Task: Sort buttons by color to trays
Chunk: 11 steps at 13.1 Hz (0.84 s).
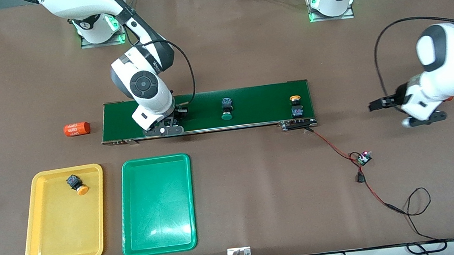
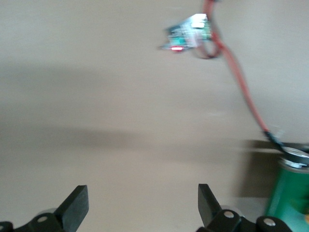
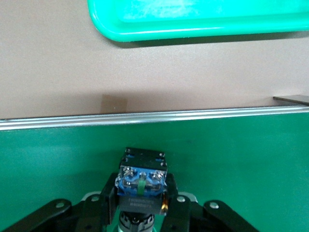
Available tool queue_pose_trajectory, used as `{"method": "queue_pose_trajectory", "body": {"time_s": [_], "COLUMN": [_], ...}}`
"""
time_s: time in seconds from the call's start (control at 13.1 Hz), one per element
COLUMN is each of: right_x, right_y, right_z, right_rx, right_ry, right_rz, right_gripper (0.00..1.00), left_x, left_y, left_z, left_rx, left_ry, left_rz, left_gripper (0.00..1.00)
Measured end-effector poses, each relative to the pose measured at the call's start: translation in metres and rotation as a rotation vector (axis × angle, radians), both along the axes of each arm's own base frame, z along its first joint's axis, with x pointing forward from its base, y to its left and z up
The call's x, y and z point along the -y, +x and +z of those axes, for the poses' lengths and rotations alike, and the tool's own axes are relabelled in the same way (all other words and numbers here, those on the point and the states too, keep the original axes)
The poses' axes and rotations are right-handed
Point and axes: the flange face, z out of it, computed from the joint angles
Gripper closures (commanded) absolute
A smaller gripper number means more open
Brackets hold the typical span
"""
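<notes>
Buttons lie in three places: one orange-capped button (image 1: pixel 76 184) rests on its side in the yellow tray (image 1: pixel 48 238), a green-capped button (image 1: pixel 226 108) sits midway along the dark-green belt (image 1: pixel 258 101), and a second orange-capped button (image 1: pixel 295 105) stands at the belt's end toward the left arm. The green tray (image 1: pixel 158 224) lies just beside the yellow one, both nearer the front camera than the belt. The right gripper (image 3: pixel 141 205) is down at the belt's other end, its fingers (image 3: pixel 109 195) pinched tight on the blue-and-black body of a fourth button (image 3: pixel 142 179), whose cap colour cannot be told. The left gripper (image 2: pixel 143 203) hangs over bare table off the belt's end, fingers spread wide with nothing between them. A red wire (image 1: pixel 335 148) runs from the belt to a small circuit board (image 1: pixel 363 157). An orange cylinder (image 1: pixel 77 129) lies on the table past the belt's right-arm end.
</notes>
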Motion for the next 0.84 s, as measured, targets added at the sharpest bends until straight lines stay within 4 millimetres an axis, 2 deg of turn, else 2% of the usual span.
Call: {"method": "queue_pose_trajectory", "body": {"time_s": [0.23, 0.53, 0.68, 0.84], "right_x": [0.003, 0.01, 0.021, 0.04], "right_y": [0.007, 0.029, 0.043, 0.058], "right_z": [0.008, 0.053, 0.068, 0.07], "right_rx": [-0.005, -0.007, 0.013, 0.028], "right_ry": [0.002, -0.001, 0.005, -0.014], "right_rz": [0.063, 0.162, 0.23, 0.293], "right_gripper": [0.68, 0.68, 0.68, 0.67], "left_x": [-0.068, -0.148, -0.176, -0.194], "left_y": [-0.012, -0.022, -0.026, -0.029], "left_z": [-0.019, -0.031, -0.04, -0.047], "left_rx": [-0.021, 0.008, 0.031, 0.061], "left_ry": [0.053, 0.059, 0.016, -0.022], "left_rz": [-0.008, -0.216, -0.351, -0.507], "left_gripper": [0.0, 0.0, 0.0, 0.0]}}
